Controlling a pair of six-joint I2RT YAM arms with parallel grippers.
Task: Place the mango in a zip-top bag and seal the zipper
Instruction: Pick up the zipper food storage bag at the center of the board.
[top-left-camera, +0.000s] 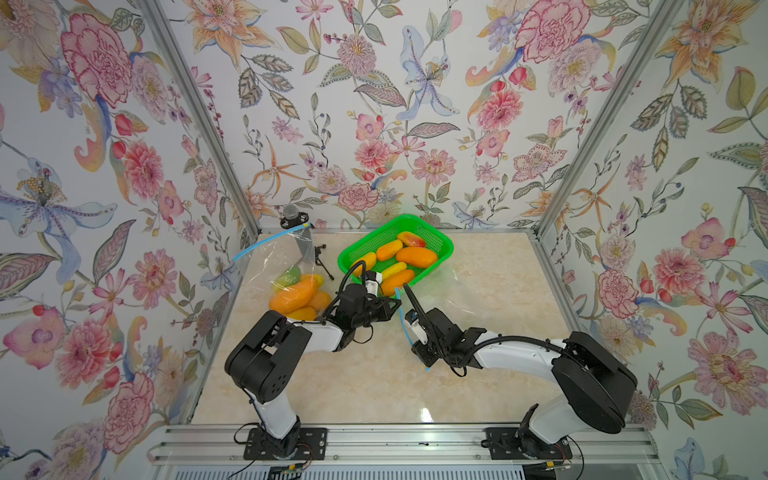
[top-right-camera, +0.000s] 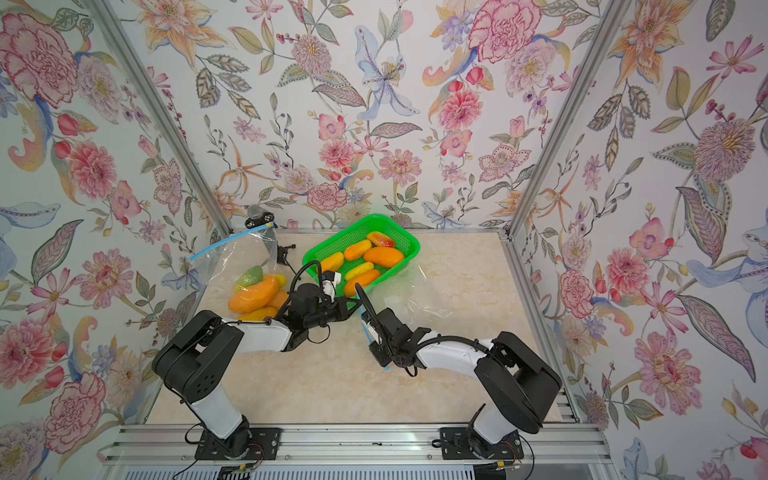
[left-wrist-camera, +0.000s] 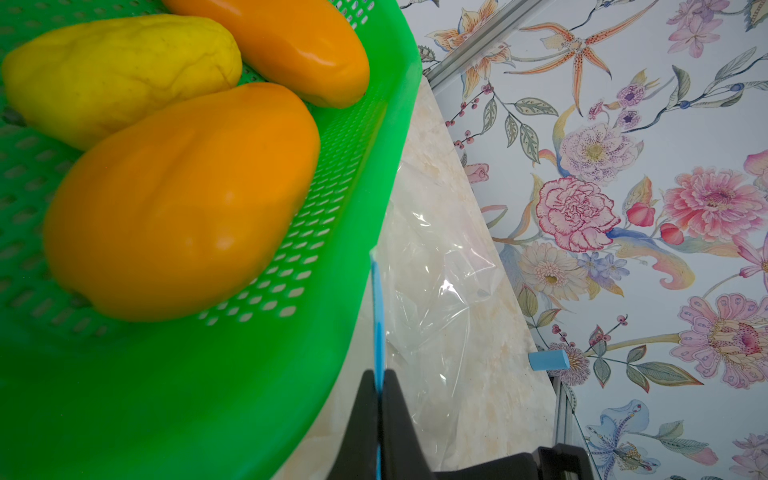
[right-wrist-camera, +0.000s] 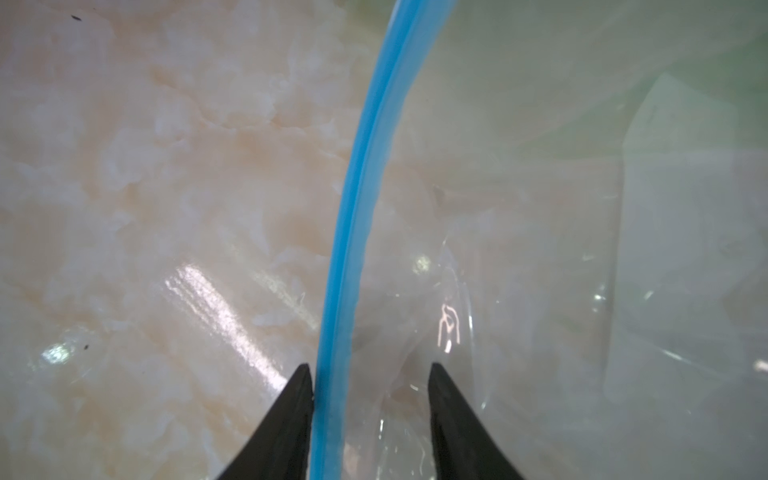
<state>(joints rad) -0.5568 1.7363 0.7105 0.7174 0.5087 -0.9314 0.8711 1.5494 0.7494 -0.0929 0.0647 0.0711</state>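
Six mangoes (top-left-camera: 417, 257) lie in the basket (top-left-camera: 438, 240); five more show in the full bag (top-left-camera: 291, 257) by the left arm. One empty bag (top-left-camera: 457, 291) lies on the desk (top-left-camera: 374, 386) beside the basket. The left pincer (left-wrist-camera: 379, 374) clamps its zipper (right-wrist-camera: 353, 208). The right pincer (right-wrist-camera: 370, 365) stands part-way apart astride the zipper, unclamped.

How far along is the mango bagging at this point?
Done: a filled bag sits at the back. In hand: the left gripper pinches the blue zipper of the empty bag; the right gripper stands open around it. Left: pick a mango from the basket, put it in, seal.
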